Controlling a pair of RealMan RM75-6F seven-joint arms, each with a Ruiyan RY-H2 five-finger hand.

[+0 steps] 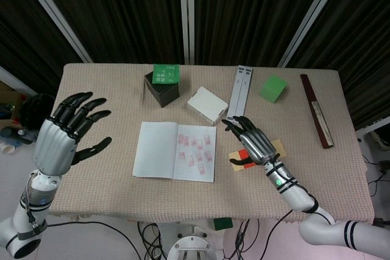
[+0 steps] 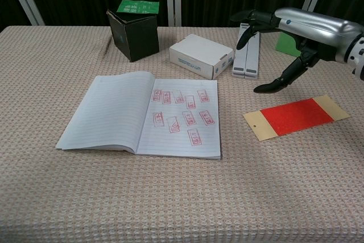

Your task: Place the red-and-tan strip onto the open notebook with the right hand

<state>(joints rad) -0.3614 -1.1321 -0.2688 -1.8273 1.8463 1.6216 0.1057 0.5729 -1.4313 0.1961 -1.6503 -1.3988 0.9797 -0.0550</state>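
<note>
The red-and-tan strip (image 2: 296,118) lies flat on the woven tablecloth (image 2: 182,197), at about three o'clock from the open notebook (image 2: 142,112) and a little apart from its right edge. Its red middle and tan ends show plainly in the chest view; in the head view the right hand (image 1: 253,141) covers most of it.

The right hand (image 2: 287,38) hovers above the strip with fingers spread and curved down, holding nothing; the chest view shows clear air between the fingertips (image 2: 264,89) and the strip. This looks like the reach step, with the grasp not yet made. The next move calls for lowering onto the strip and getting fingers under or against an edge, which may be awkward since it is thin and flat on cloth; then a short carry toward nine o'clock.

The left hand (image 1: 70,129) is raised off the table's left side, fingers apart and empty, well clear of the work.

At about eleven o'clock from the strip lie a pair of grey-white bars (image 2: 247,55) and a white box (image 2: 202,55), near the hand's fingers. A black box with a green lid (image 1: 163,84) stands at twelve o'clock of the notebook, a green cube (image 1: 273,87) and a dark red bar (image 1: 317,111) toward one o'clock of the strip. The path from strip to notebook is bare cloth, and the stamped right page offers the nearest landing room.
</note>
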